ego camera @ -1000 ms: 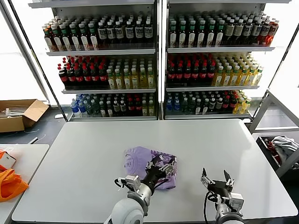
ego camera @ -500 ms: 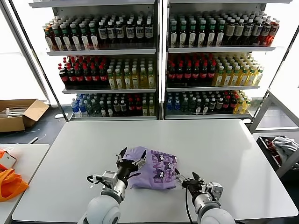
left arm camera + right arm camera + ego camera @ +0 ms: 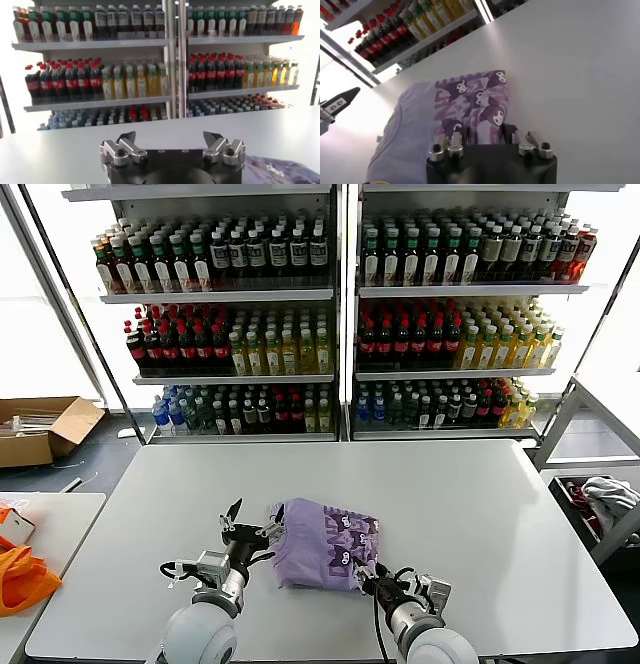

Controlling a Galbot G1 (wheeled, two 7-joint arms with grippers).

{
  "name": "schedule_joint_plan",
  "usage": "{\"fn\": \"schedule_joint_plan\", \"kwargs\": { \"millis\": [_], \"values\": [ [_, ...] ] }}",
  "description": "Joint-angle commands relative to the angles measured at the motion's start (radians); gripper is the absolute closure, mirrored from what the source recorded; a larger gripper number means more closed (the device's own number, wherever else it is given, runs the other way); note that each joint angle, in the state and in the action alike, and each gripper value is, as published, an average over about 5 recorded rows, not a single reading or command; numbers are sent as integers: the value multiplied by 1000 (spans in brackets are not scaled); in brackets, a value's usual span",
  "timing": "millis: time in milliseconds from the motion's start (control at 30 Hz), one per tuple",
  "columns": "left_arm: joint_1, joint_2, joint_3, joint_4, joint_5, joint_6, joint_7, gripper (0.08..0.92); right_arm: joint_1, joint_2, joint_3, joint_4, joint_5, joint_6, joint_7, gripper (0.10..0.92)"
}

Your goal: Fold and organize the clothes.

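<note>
the lavender t-shirt [image 3: 322,556] lies folded near the front of the white table [image 3: 480,514], its dark purple-and-white cartoon print up; no words are legible. the right gripper [image 3: 367,580] is closing on its near edge. the left gripper [image 3: 238,531], jaws wide, hovers just beside its collar. bottle labels on the shelves [image 3: 240,294] are unreadable.
</note>
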Motion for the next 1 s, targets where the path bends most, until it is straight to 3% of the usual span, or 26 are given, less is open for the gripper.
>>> {"fn": "schedule_joint_plan", "kwargs": {
  "millis": [33,400,767,1000],
  "values": [
    [10,7,-20,2,17,4,-5,177,5,-15,-17,8,4,-5,33,597],
    [36,-8,-34,-21,15,3,-9,177,-34,-142,137,63,-58,-21,-24,887],
    [56,-23,-32,-39,15,4,-7,177,-30,-216,310,-33,-189,-22,-73,896],
    [58,-27,-34,-40,14,4,-5,177,-75,-198,332,-2,-220,-25,-111,885]
  ]
}}
